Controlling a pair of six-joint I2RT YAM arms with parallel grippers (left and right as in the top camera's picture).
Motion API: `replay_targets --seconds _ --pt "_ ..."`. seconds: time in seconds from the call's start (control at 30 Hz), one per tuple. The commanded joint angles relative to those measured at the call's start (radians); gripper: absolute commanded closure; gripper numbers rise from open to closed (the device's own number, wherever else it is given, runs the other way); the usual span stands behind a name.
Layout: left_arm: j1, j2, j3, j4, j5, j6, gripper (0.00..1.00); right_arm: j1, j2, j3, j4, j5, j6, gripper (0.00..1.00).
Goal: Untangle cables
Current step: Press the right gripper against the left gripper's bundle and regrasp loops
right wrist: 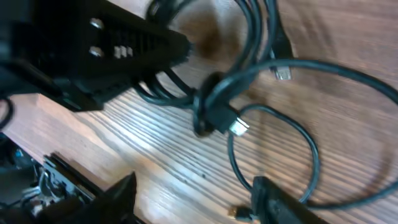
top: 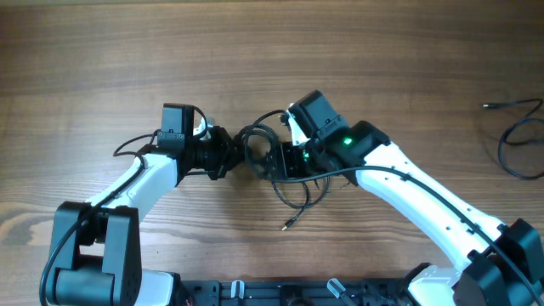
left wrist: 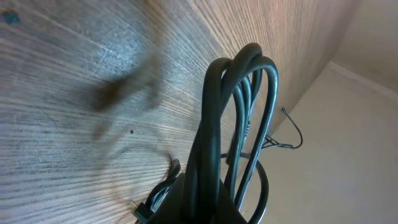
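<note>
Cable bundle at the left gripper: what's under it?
Under the cable bundle: only bare wooden table and a shadow. The left gripper hides the strands it clamps.

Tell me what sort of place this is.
Likely a robotics lab bench: a wood-grain tabletop, a white-and-black left arm and right arm reaching over it, and knotted thin black cables between them.

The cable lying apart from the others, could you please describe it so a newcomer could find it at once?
On the wooden table seen from overhead, go to the far right edge, beyond the right arm. A thin black cable lies there in a loose open curve, its small plug pointing left. Unlike the knotted bundle at the centre, no arm touches it.
</note>
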Motion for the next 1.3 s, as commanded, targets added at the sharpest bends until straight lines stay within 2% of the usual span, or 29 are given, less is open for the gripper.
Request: replay_targets --seconds 0.0,0.03,0.07,0.17,0.3,0.4,0.47,0.57,0.67,0.87,0.93,1.03,1.17,1.23,1.27 --pt "-0.003 0.005 0.006 0.000 -0.006 0.039 0.96 0.003 0.014 0.004 0.027 -0.014 0.047 0.57" --pt "-0.004 0.005 0.006 0.000 -0.006 0.039 0.96 0.003 0.014 0.004 0.027 0.015 0.073 0.85" --pt "-0.004 0.005 0.006 0.000 -0.006 0.039 0.96 0.003 0.014 0.004 0.027 0.037 0.076 0.96" --pt "-0.004 0.005 0.006 0.000 -0.007 0.039 0.96 0.003 0.020 0.003 0.020 0.050 0.022 0.95" --pt "-0.004 0.005 0.006 0.000 -0.008 0.039 0.96 0.003 0.079 -0.020 0.022 0.050 0.011 0.76" --pt "-0.004 0.005 0.006 0.000 -0.010 0.039 0.96 0.008 0.119 -0.049 0.097 0.005 0.002 0.76" --pt "-0.004 0.005 0.006 0.000 -0.010 0.039 0.96 0.040 0.151 -0.062 0.168 -0.021 -0.053 0.75" --pt "-0.004 0.005 0.006 0.000 -0.009 0.039 0.96 0.071 0.179 -0.062 0.217 0.030 -0.127 0.75" --pt "-0.004 0.005 0.006 0.000 -0.009 0.039 0.96 0.072 0.180 -0.062 0.239 0.047 -0.130 0.75" --pt "-0.004 0.005 0.006 0.000 -0.010 0.039 0.96 0.072 0.180 -0.062 0.143 -0.018 -0.122 0.73" --pt "-0.004 0.005 0.006 0.000 -0.010 0.039 0.96 0.071 0.180 -0.061 0.140 -0.022 -0.123 0.74" --pt "-0.004 0.005 0.006 0.000 -0.010 0.040 0.96 0.071 0.179 -0.043 0.147 -0.138 -0.126 0.76" --pt "-0.004 0.005 0.006 0.000 -0.010 0.040 0.96 0.071 0.180 -0.039 0.169 -0.147 -0.119 0.77" --pt "-0.004 0.005 0.006 0.000 -0.011 0.039 0.96 0.072 0.180 -0.039 0.225 -0.183 -0.121 0.66" --pt "-0.004 0.005 0.006 0.000 -0.013 0.039 0.96 0.071 0.180 -0.039 0.238 -0.183 -0.122 0.65"
